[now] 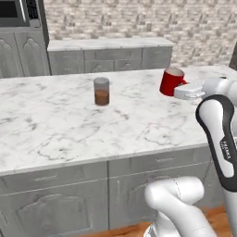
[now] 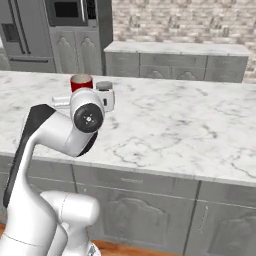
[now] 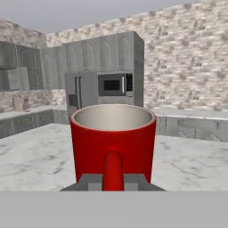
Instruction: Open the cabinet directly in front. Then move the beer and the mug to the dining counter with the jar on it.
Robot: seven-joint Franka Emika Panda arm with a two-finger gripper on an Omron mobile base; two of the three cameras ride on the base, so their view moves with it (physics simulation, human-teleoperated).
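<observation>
Gripping the mug [image 3: 113, 140] by its handle, the gripper [image 3: 113, 181] had its fingers closed tight on the red loop, one dark tip either side of it at the bottom of the hand view. The mug stood upright, rim level, its pale inside empty.

In the left base view, going from the left, the jar [image 1: 101, 91] stood alone on the dining counter [image 1: 55, 129], upright, with bare marble all round it. Well to its right the mug [image 1: 172, 81] sat near the counter's far edge, and the white hand reached in at it from the right. Whether the mug's base touched the marble or hung just above it could not be told. The near edge of the counter ran across the view below, with a broad open stretch of top between it and both things.

In the right base view the arm's elbow stood in front at the left, with the mug [image 2: 81, 82] showing above it and the jar [image 2: 104, 95] just beside it to the right, partly hidden. Everything to the right of them was open marble as far as the counter [image 2: 190, 130] ran. Behind the counter a gap of floor separated it from a lower marble-topped run of base cabinets [image 2: 175, 62] along the brick wall.
</observation>
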